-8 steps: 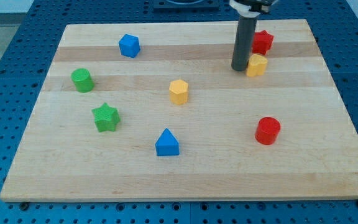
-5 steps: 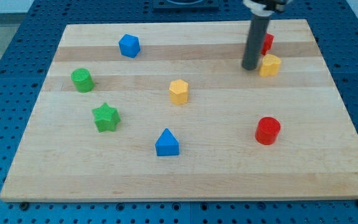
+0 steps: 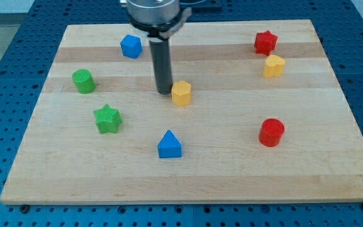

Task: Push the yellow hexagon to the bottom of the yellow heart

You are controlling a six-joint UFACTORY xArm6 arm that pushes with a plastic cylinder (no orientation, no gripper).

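Nearest, a blue triangle (image 3: 169, 145) sits low centre on the desk (image 3: 333, 170). Mid-frame, the yellow hexagon (image 3: 181, 93) stands with my tip (image 3: 163, 92) just beside its left face. No jawed end effector fitted, only a bare rod. Judged light, rigid, apt to slide or spin; push squarely on its left face. Far right, the yellow heart (image 3: 273, 65) sits below a red star (image 3: 265, 42). The rod's mount is cut off at the top.

- I can read no text, label, brand, number or sign anywhere in my view: not on the wooden board (image 3: 333, 157) or on any block.
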